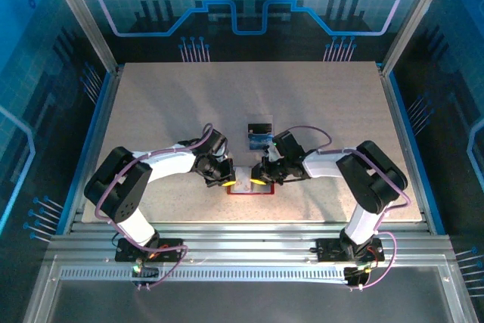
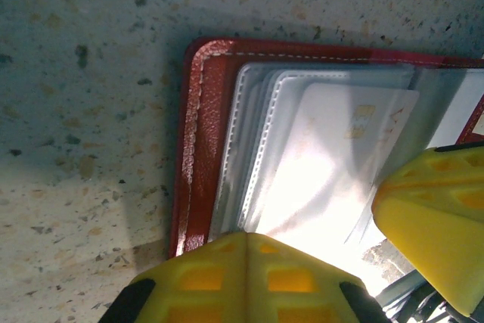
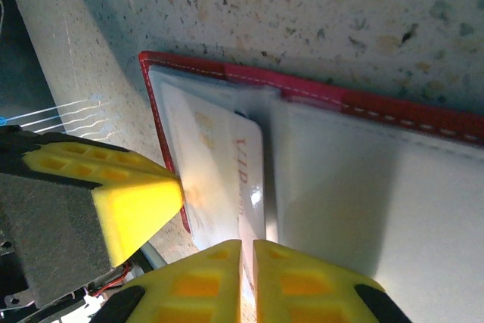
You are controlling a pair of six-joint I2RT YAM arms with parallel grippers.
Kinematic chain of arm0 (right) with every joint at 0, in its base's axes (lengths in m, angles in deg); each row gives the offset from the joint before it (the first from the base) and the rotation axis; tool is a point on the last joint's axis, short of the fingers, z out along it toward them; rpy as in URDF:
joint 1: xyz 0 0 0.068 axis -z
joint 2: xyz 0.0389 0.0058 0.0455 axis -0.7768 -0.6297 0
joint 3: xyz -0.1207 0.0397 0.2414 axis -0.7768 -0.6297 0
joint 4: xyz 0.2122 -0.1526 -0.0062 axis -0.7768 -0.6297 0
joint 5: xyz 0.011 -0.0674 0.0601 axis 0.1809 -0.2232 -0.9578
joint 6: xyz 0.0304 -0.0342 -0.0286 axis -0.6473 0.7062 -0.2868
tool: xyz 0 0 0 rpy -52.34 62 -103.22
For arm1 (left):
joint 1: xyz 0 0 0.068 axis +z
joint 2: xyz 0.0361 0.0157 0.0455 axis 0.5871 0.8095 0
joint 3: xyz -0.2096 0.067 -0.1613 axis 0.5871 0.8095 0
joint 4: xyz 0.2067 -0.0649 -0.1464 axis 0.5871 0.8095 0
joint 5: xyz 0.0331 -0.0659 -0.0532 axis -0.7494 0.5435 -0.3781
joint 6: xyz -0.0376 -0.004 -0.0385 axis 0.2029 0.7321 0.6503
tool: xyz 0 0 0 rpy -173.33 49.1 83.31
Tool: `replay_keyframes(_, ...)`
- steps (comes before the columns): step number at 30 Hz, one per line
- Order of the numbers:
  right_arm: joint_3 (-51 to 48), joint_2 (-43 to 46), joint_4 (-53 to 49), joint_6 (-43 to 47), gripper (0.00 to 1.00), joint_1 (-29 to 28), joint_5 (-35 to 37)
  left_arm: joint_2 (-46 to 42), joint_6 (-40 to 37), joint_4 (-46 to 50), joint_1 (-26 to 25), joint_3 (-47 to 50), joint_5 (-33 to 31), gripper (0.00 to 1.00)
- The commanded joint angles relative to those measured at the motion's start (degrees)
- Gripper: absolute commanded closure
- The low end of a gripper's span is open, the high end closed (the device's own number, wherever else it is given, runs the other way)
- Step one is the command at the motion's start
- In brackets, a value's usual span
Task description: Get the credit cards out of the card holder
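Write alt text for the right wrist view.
The right claw pinches the edge of a pale card in an open red card holder on a speckled table. The left claw rests its yellow tip at the holder's left edge.

Tight at the card holder [image 1: 248, 190]: left gripper [image 1: 225, 180] is over its left half, right gripper [image 1: 259, 178] over its right half, only a narrow gap between them. Right one is pinched on the pale card [image 3: 219, 164] at the holder's pocket mouth. Both arms [image 1: 170, 163] block the holder's near-left and near-right. Two loose cards [image 1: 259, 135] lie just beyond the holder. The table [image 1: 174, 104] past those and out to either side is open.
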Motion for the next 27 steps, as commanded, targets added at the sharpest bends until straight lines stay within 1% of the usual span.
replay_keyframes(1, 1.28, -1.49, 1.06, -0.57, 0.87, -0.80, -1.56, 1.12, -1.47, 3.39, 0.39, -0.60, -1.60, 1.00)
replay_keyframes(9, 0.89, -2.00, 1.14, -0.60, 0.87, -0.89, -1.39, 1.08, -1.38, 3.31, 0.38, -0.51, -1.50, 1.00)
replay_keyframes(13, 1.13, -2.08, 0.20, -0.25, 0.84, -1.07, -0.71, 0.77, -1.39, 3.40, 0.39, -0.33, -1.66, 1.00)
replay_keyframes(16, 1.96, -1.83, -3.08, 1.19, 0.81, -1.20, 0.87, 0.74, -1.39, 3.35, 0.45, -0.25, -1.68, 1.00)
replay_keyframes(22, 3.99, 0.24, -10.35, 4.67, 0.79, -1.33, 4.74, 0.52, -1.39, 3.35, 0.40, -0.13, -1.68, 1.00)
replay_keyframes(27, 4.81, 1.41, -12.43, 5.61, 0.79, -1.16, 5.87, 0.43, -1.39, 3.36, 0.38, -0.09, -1.68, 1.00)
